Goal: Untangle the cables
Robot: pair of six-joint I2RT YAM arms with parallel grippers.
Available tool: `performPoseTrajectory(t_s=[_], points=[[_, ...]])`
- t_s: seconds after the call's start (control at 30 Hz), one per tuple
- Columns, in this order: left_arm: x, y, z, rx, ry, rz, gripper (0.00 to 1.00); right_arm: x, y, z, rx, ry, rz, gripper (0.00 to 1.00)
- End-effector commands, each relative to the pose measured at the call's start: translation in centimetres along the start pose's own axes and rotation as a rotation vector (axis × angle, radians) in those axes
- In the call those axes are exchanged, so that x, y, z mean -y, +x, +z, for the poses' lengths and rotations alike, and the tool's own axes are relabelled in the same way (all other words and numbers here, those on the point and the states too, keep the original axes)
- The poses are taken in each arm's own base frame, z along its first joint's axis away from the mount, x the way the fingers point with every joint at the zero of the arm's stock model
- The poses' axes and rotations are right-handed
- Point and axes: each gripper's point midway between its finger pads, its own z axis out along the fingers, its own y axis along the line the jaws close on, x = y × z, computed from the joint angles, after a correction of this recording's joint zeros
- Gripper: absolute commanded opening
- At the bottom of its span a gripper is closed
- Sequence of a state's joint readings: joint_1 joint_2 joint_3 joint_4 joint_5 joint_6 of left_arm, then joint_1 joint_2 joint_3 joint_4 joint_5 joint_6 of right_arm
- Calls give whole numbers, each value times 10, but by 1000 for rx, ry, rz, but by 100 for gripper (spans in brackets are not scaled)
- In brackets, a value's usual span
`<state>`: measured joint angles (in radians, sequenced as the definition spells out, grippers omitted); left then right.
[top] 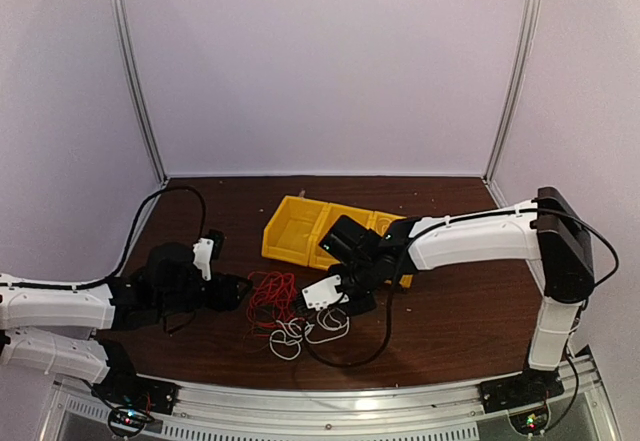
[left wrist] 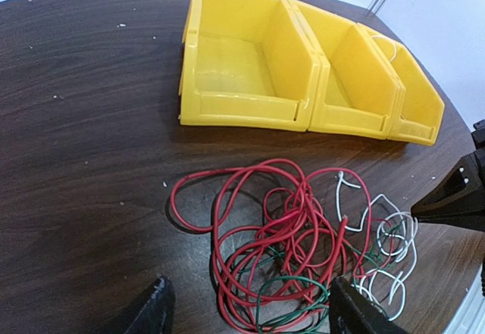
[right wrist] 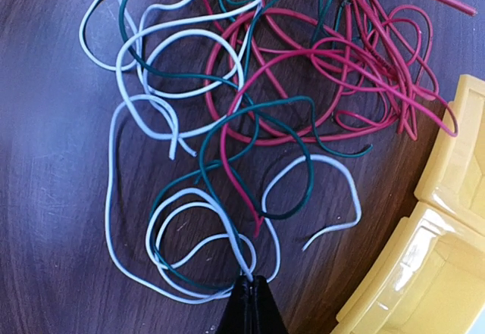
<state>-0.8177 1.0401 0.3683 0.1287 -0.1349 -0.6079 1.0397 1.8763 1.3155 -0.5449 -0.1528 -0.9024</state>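
Right wrist view: the jaws of the right gripper are pressing together on a white cable, pinching it at the near edge of the cables. White loops are lying closest to the tips, green strands are weaving through them, and red loops are piling up farther out. All of them are resting on the dark wooden worktop. A row of yellow bins is sitting just beside the clump. In the left wrist view the jaws of the left gripper are standing wide apart, straddling the near side of the red and green tangle without clamping it. Whether the tips are touching any wire, I cannot tell. The three joined bins are sitting beyond the tangle.
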Motion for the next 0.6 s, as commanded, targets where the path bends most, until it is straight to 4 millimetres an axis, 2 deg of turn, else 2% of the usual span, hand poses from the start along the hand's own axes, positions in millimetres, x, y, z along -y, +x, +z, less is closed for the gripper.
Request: performPoseTrajectory(t_s=[0.0, 0.1, 0.17, 0.27, 0.33, 0.43, 0.57], points=[[7, -11, 1, 36, 25, 7, 71, 8, -18, -17, 53, 19, 5, 0], [24, -25, -2, 66, 87, 55, 72, 14, -30, -41, 100, 21, 25, 0], [37, -38, -6, 121, 95, 110, 77, 24, -43, -66, 154, 41, 54, 0], [89, -53, -28, 245, 199, 279, 78, 43, -63, -106, 243, 75, 118, 0], [111, -61, -41, 314, 262, 335, 79, 57, -73, -131, 296, 84, 164, 0], [131, -66, -50, 352, 358, 359, 79, 75, -81, -160, 356, 102, 226, 0], [148, -75, -51, 411, 432, 353, 79, 87, -92, -185, 436, 102, 273, 0]])
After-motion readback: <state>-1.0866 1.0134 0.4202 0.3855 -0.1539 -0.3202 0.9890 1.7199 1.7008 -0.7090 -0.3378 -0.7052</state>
